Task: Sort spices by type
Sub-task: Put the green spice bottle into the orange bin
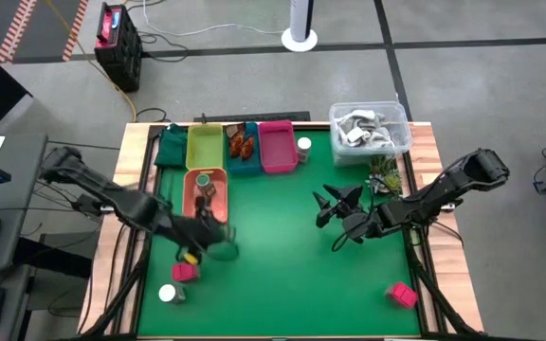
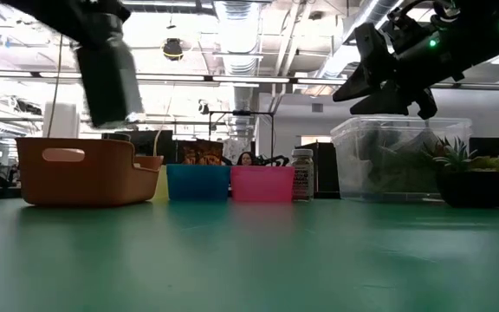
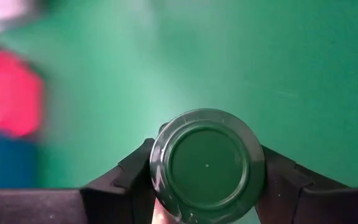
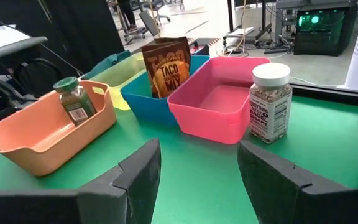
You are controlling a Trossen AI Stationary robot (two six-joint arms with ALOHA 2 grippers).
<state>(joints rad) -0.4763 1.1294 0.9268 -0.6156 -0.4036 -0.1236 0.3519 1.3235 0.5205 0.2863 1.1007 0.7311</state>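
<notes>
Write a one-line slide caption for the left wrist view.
Left end effector gripping a dark green jar above the green table.

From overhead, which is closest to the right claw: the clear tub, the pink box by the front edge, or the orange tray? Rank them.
Measured from the right gripper:
1. Clear tub, at the back, right side.
2. Orange tray, across the table on the left.
3. Pink box, front right corner.

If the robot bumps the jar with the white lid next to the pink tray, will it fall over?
The white-lidded jar stands upright and looks taller than wide, so a high bump would probably tip it. Being round, it would likely roll afterwards. It stands close beside the pink tray, which might catch it on that side.
</notes>
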